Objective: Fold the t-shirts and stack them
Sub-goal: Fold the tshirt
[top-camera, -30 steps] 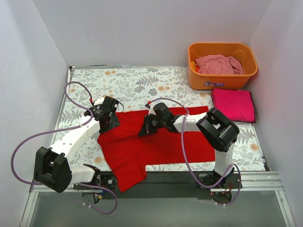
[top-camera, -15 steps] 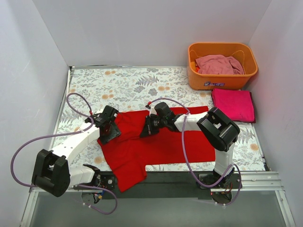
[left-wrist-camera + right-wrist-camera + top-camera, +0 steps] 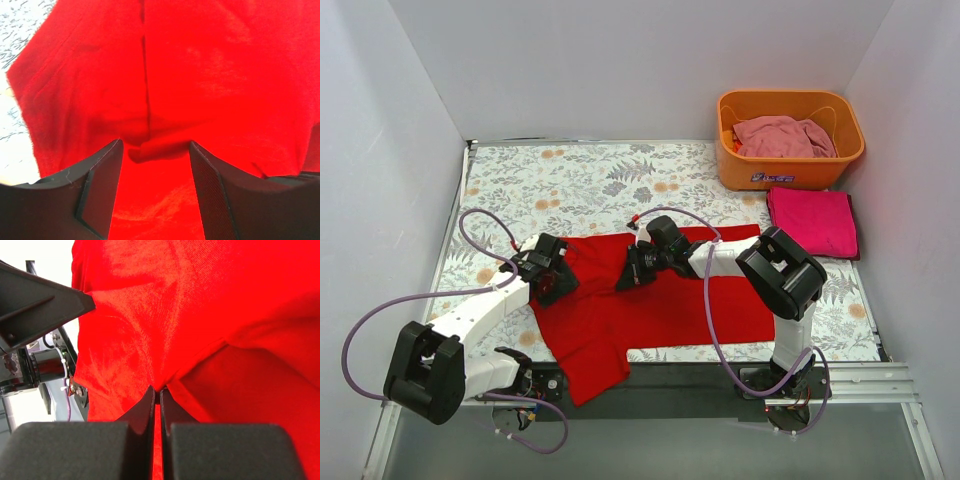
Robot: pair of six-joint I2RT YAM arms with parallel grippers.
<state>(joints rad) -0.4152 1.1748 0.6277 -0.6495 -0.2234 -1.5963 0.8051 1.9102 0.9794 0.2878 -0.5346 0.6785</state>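
Note:
The bright red t-shirt (image 3: 665,310) lies spread across the near middle of the table, one sleeve hanging toward the front edge. My left gripper (image 3: 549,284) hovers low over its left part, jaws open, straddling a small raised wrinkle (image 3: 152,151) of red cloth (image 3: 215,75). My right gripper (image 3: 629,272) is shut on a pinched fold of the red cloth (image 3: 200,305) near the shirt's upper middle. The magenta-pink t-shirt (image 3: 811,222) lies folded at the right. The pale pink t-shirt (image 3: 782,136) sits crumpled in the basket.
The orange basket (image 3: 790,172) stands at the back right, just behind the folded magenta shirt. A floral cloth (image 3: 580,180) covers the table. White walls close in the left, back and right sides. Purple cables loop from both arms.
My left gripper has moved mostly down, staying over the shirt's upper left corner. The right gripper has stayed put, still pinching the cloth.

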